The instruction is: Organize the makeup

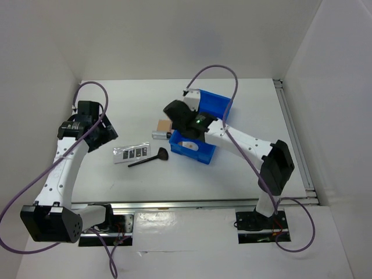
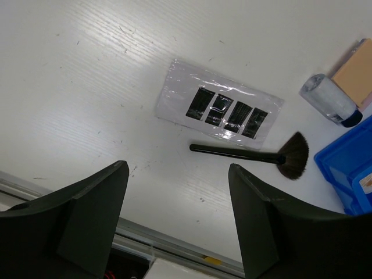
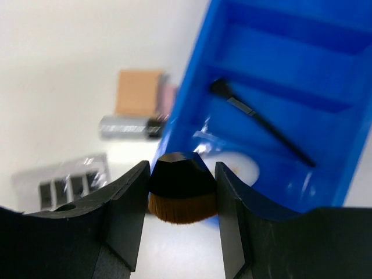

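Observation:
The silver-grey palette strip [image 1: 132, 154] with four dark pans lies on the table, and a black fan brush [image 1: 148, 158] lies just below it. Both show in the left wrist view, palette [image 2: 224, 108] and fan brush [image 2: 250, 154]. My left gripper [image 2: 177, 168] is open and empty, above the table to their left. My right gripper [image 3: 181, 168] is shut on a stubby black brush with brown bristles [image 3: 180, 189], held over the near left edge of the blue bin [image 3: 279, 70]. In the bin lie a thin black brush [image 3: 261, 122] and a white oval compact [image 3: 239, 168].
A tan square pad [image 1: 164, 127] and a small silver tube [image 1: 160, 135] lie against the bin's left side. White walls stand around the table. A metal rail [image 1: 203, 203] runs along the near edge.

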Robot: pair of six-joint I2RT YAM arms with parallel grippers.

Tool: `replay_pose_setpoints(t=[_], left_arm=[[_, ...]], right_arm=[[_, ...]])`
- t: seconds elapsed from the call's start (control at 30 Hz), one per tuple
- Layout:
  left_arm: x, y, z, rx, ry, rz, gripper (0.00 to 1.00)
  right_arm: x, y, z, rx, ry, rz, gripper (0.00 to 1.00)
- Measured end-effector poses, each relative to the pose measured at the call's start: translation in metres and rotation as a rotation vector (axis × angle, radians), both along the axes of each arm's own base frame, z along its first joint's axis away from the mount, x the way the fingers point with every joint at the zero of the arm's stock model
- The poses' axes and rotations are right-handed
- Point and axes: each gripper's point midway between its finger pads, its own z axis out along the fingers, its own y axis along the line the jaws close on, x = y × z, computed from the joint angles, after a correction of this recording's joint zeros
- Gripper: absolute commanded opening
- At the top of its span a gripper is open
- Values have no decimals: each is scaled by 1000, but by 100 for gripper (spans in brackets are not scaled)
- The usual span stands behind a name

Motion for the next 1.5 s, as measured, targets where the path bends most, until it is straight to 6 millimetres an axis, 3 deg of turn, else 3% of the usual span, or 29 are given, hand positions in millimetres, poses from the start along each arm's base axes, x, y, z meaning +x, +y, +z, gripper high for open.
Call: replay_pose_setpoints(t=[0.17, 0.3, 0.43, 0.77, 1.07, 1.2, 1.33, 1.5], left_arm=[[0, 0, -6, -7, 25, 25, 83], [4, 1, -13, -8, 56, 32, 83], [8, 1, -17, -7, 73, 32, 83], [13, 1, -20, -6, 86, 32, 83], [15, 1, -24, -6, 103, 32, 83], [17, 1, -25, -6, 107, 32, 83], [19, 1, -23, -6, 104, 31, 83], [20, 1, -22, -6, 100, 31, 83]], right_arm=[[55, -65, -9, 15, 32, -131, 36], [71, -90, -13, 24, 48, -170, 36], [77, -94, -20, 41, 65, -165, 36], [76, -103, -86, 12, 210, -157, 36], [79, -103, -109, -6, 251, -152, 39], [80, -105, -121, -16, 274, -156, 47], [80, -105, -124, -15, 283, -152, 68], [79, -104, -124, -17, 285, -141, 76]])
